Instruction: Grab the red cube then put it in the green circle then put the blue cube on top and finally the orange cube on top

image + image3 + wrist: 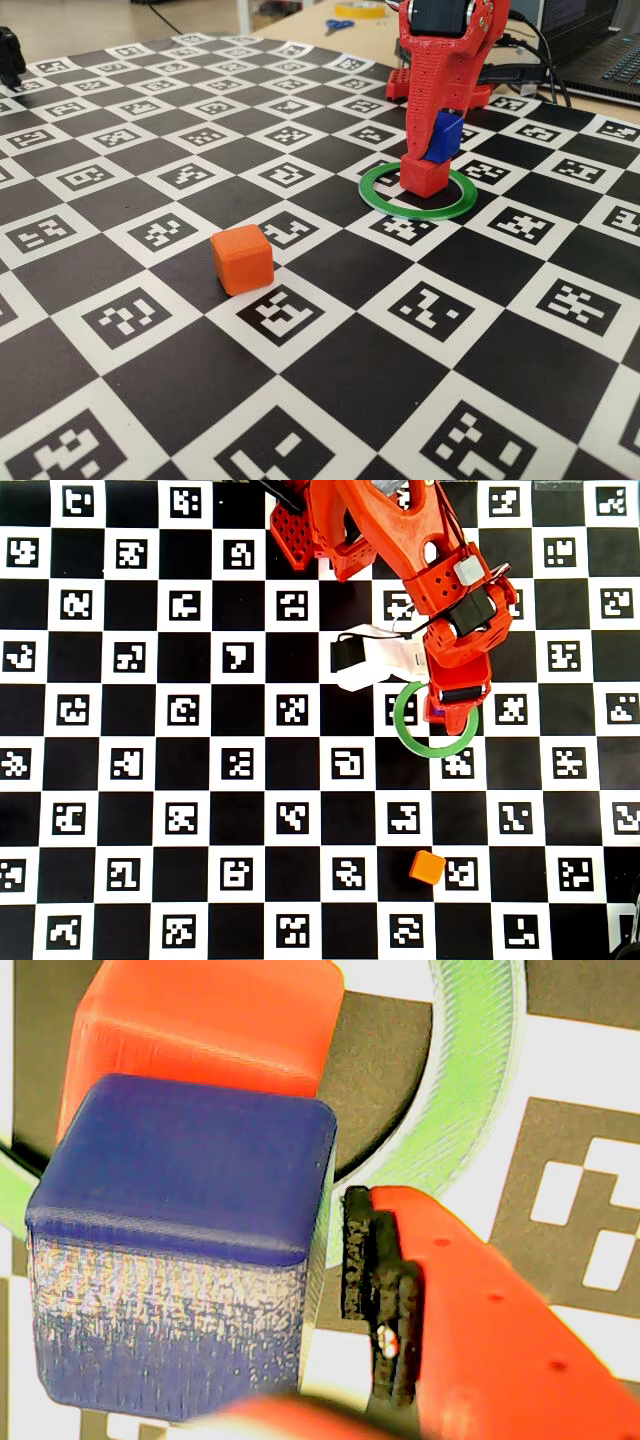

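The red cube (425, 178) (210, 1020) stands inside the green circle (413, 213) (470, 1080) (405, 725). The blue cube (446, 135) (190, 1160) sits tilted on top of it, between the jaws of my red gripper (440, 150) (190, 1290) (450, 705). In the wrist view a narrow gap shows between the cube's right side and the black pad (365, 1260) of the right finger, so the jaws are slightly open around it. The orange cube (242, 260) (428, 866) lies alone on the board, towards the near side in the fixed view.
A checkerboard mat (330, 390) with printed markers covers the table. The arm's red base (300, 530) stands at the mat's far edge. Scissors (338, 25), a tape roll and a laptop (610, 60) lie beyond the mat.
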